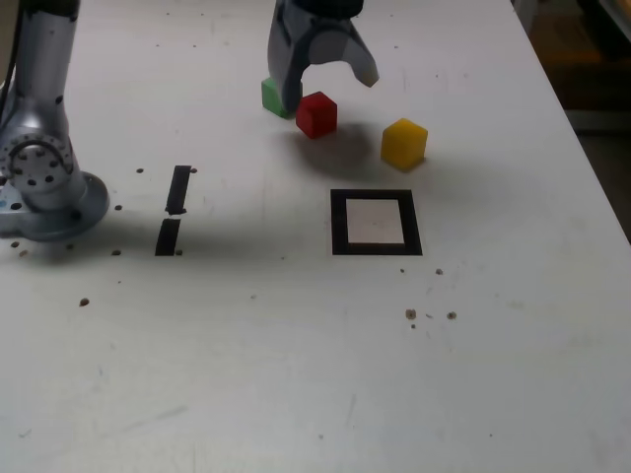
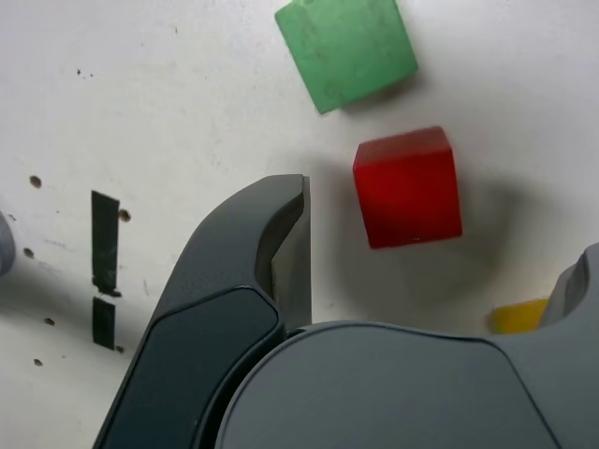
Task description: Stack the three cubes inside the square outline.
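The fingers [image 2: 285, 220] were held wide apart, perhaps so the red cube [image 2: 409, 192] could be fitted between them.

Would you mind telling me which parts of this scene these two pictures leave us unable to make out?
- Green cube: partly hidden behind a gripper finger in the exterior view; its far end is cut off by the wrist view's edge.
- Yellow cube: mostly covered by the gripper in the wrist view.
- Square outline: not visible in the wrist view.
- Cubes' undersides: hidden against the table in both views.
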